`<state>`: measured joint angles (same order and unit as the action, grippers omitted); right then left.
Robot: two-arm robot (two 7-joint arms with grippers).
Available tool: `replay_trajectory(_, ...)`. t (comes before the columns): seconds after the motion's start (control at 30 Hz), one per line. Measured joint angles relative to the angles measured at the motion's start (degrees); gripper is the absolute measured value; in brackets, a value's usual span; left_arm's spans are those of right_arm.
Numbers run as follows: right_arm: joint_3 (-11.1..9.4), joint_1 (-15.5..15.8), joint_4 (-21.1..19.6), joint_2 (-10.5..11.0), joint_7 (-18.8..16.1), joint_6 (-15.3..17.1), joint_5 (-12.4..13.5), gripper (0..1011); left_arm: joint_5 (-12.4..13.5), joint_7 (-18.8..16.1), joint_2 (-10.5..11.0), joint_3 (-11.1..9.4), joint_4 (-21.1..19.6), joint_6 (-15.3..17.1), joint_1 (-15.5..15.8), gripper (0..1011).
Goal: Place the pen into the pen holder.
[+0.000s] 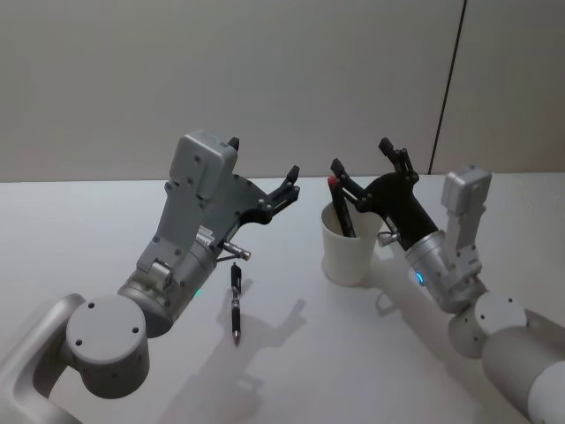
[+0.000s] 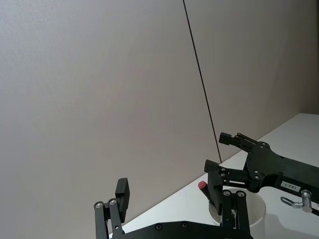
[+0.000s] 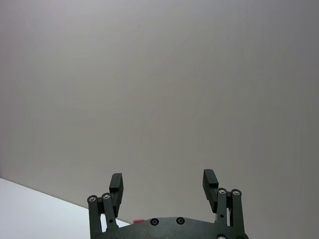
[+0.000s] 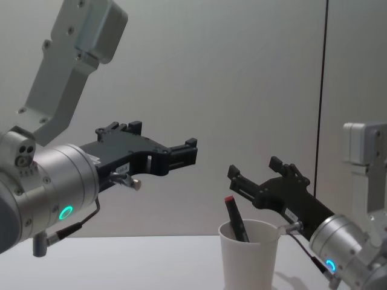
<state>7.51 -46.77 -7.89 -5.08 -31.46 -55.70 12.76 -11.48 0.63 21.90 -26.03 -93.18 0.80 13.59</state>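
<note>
The pen holder (image 1: pixel 347 252) is a white paper cup standing on the table right of centre. A black pen with a red cap (image 1: pixel 341 208) leans inside it, also seen in the chest view (image 4: pixel 235 220). A second black pen (image 1: pixel 236 302) lies flat on the table to the cup's left. My right gripper (image 1: pixel 360 155) hovers open just above the cup's rim, its fingers apart above the red cap and not touching it. Raised above the lying pen, my left gripper (image 1: pixel 263 159) is open and holds nothing.
The white table (image 1: pixel 88 230) runs back to a plain grey wall with a dark vertical seam (image 1: pixel 446 88). In the chest view the cup (image 4: pixel 249 260) stands below the right gripper (image 4: pixel 254 168), with the left gripper (image 4: pixel 184 154) higher to its left.
</note>
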Motion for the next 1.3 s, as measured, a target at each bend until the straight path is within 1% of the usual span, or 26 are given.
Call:
replay_trajectory(0.07, -0.2, 0.7, -1.7, 0.2, 0.0, 1.7, 0.0, 1001, 0.0, 0.0, 0.0, 0.0, 0.0, 0.0, 0.0, 1003)
replay_trajectory(0.13, -0.4, 2.6, -6.1, 0.6, 0.2, 5.2, -0.2, 1001, 0.0, 0.0, 0.0, 0.0, 0.0, 0.0, 0.0, 1003)
replay_trajectory(0.17, -0.6, 4.2, -9.6, 1.0, 0.4, 7.8, -0.3, 1001, 0.0, 0.0, 0.0, 0.0, 0.0, 0.0, 0.0, 1003)
replay_trajectory(0.23, -0.8, 6.1, -13.8, 1.3, 0.8, 10.6, -0.5, 1001, 0.0, 0.0, 0.0, 0.0, 0.0, 0.0, 0.0, 1003)
replay_trajectory(0.27, -1.0, 7.7, -17.4, 1.7, 1.2, 13.7, -0.6, 1001, 0.0, 0.0, 0.0, 0.0, 0.0, 0.0, 0.0, 1003)
replay_trajectory(0.3, -1.0, 7.7, -17.4, 1.7, 1.2, 13.7, -0.6, 1001, 0.0, 0.0, 0.0, 0.0, 0.0, 0.0, 0.0, 1003)
replay_trajectory(0.33, -1.1, 9.5, -21.2, 2.0, 1.5, 16.3, -0.7, 1001, 0.0, 0.0, 0.0, 0.0, 0.0, 0.0, 0.0, 1003)
replay_trajectory(0.37, -1.2, 10.2, -22.8, 2.2, 1.6, 17.6, -0.8, 1001, 0.0, 0.0, 0.0, 0.0, 0.0, 0.0, 0.0, 1003)
replay_trajectory(0.4, -1.4, 11.5, -25.3, 2.5, 1.9, 19.9, -0.9, 1001, 0.0, 0.0, 0.0, 0.0, 0.0, 0.0, 0.0, 1003)
replay_trajectory(0.47, -1.6, 13.4, -30.1, 2.9, 2.4, 23.7, -1.1, 1001, 0.0, 0.0, 0.0, 0.0, 0.0, 0.0, 0.0, 1003)
replay_trajectory(0.5, -1.6, 13.4, -30.1, 2.9, 2.4, 23.7, -1.1, 1001, 0.0, 0.0, 0.0, 0.0, 0.0, 0.0, 0.0, 1003)
replay_trajectory(0.53, -1.7, 14.1, -31.7, 3.1, 2.6, 24.7, -1.2, 1001, 0.0, 0.0, 0.0, 0.0, 0.0, 0.0, 0.0, 1003)
replay_trajectory(0.57, -1.9, 15.2, -34.2, 3.4, 3.0, 27.1, -1.3, 1001, 0.0, 0.0, 0.0, 0.0, 0.0, 0.0, 0.0, 1003)
replay_trajectory(0.6, -2.0, 15.7, -35.3, 3.5, 3.1, 28.0, -1.4, 1001, 0.0, 0.0, 0.0, 0.0, 0.0, 0.0, 0.0, 1003)
replay_trajectory(0.63, -2.1, 16.6, -37.5, 3.7, 3.4, 29.9, -1.5, 1001, 0.0, 0.0, 0.0, 0.0, 0.0, 0.0, 0.0, 1003)
replay_trajectory(0.7, -2.3, 17.6, -39.8, 4.0, 3.9, 31.8, -1.6, 1001, 0.0, 0.0, 0.0, 0.0, 0.0, 0.0, 0.0, 1003)
replay_trajectory(0.73, -2.4, 18.4, -41.7, 4.3, 4.2, 33.4, -1.8, 1001, 0.0, 0.0, 0.0, 0.0, 0.0, 0.0, 0.0, 1003)
replay_trajectory(0.83, -2.7, 19.6, -44.6, 4.7, 4.7, 35.6, -2.0, 1001, 0.0, 0.0, 0.0, 0.0, 0.0, 0.0, 0.0, 1003)
replay_trajectory(0.9, -3.0, 21.1, -47.9, 5.2, 5.3, 38.4, -2.2, 1001, 0.0, 0.0, 0.0, 0.0, 0.0, 0.0, 0.0, 1003)
replay_trajectory(0.93, -3.0, 21.1, -47.9, 5.2, 5.3, 38.4, -2.2, 1001, 0.0, 0.0, 0.0, 0.0, 0.0, 0.0, 0.0, 1003)
replay_trajectory(1.03, -3.5, 22.7, -51.6, 5.8, 6.1, 41.7, -2.6, 1001, 0.0, 0.0, 0.0, 0.0, 0.0, 0.0, 0.0, 1003)
replay_trajectory(1.13, -3.7, 23.6, -53.5, 6.1, 6.5, 43.1, -2.9, 1001, 0.0, 0.0, 0.0, 0.0, 0.0, 0.0, 0.0, 1003)
replay_trajectory(1.17, -3.9, 24.2, -54.9, 6.4, 6.8, 44.3, -3.1, 1001, 0.0, 0.0, 0.0, 0.0, 0.0, 0.0, 0.0, 1003)
replay_trajectory(1.3, -4.3, 25.7, -57.7, 7.0, 7.4, 47.0, -3.8, 1001, 0.0, 0.0, 0.0, 0.0, 0.0, 0.0, 0.0, 1003)
